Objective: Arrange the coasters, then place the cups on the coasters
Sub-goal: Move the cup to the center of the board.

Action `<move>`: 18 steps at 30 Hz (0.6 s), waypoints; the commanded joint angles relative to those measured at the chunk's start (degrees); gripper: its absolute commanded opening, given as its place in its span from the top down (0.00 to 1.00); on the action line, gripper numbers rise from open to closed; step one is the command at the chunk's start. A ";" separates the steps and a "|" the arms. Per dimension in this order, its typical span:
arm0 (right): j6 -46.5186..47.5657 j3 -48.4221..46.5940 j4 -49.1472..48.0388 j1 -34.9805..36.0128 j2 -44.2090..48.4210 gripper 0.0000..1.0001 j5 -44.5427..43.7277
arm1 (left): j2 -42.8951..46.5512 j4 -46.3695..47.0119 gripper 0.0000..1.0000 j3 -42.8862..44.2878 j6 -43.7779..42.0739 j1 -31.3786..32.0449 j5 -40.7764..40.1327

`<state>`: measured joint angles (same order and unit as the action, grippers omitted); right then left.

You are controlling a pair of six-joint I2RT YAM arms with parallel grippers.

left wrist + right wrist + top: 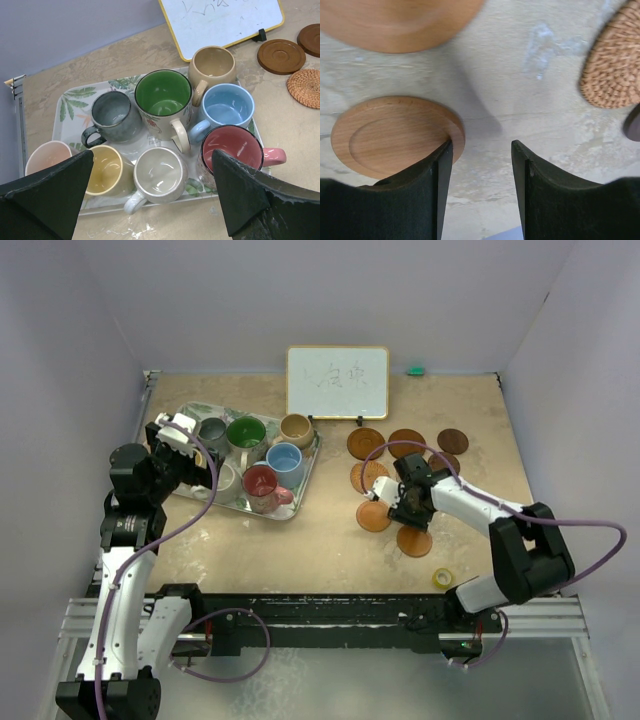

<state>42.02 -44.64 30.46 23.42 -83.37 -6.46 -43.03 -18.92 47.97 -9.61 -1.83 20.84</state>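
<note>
Several cups stand packed on the leaf-patterned tray (pixel 70 97): grey (pixel 112 117), green (pixel 163 95), tan (pixel 212 65), blue (pixel 227 105), red (pixel 232 147), white (pixel 160 175), yellow (pixel 102 170) and pink (pixel 50 155). My left gripper (pixel 152 156) hangs wide open above the white cup, holding nothing. Several coasters (pixel 366 442) lie spread on the right half of the table. My right gripper (pixel 481 150) is open low over bare table. Its left finger touches the rim of an orange wooden coaster (pixel 395 135), which lies outside the gap. A woven coaster (pixel 612 65) lies to the right.
A whiteboard (pixel 337 382) stands at the back centre, with a small green object (pixel 415 370) by the back wall. A yellow tape roll (pixel 442 578) lies near the right arm's base. Another orange coaster (pixel 395 20) is close ahead of the right gripper.
</note>
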 commanded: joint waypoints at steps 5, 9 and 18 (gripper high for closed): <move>2.31 -3.99 -6.15 -4.45 -7.70 0.47 -4.97 | 0.60 2.39 0.02 0.06 -0.08 -0.37 0.75; 1.28 -5.88 -7.47 -5.07 -10.01 0.47 -5.52 | 0.49 2.39 0.01 0.11 -0.21 -0.37 0.61; -0.92 -10.62 -6.88 -5.58 -13.17 0.47 -3.86 | 0.14 2.64 0.02 0.01 -0.42 -0.37 0.52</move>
<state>43.03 -53.63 27.11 18.20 -93.93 -14.04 -43.05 -18.92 47.97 -9.63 -1.83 20.84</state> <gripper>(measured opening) 0.532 0.984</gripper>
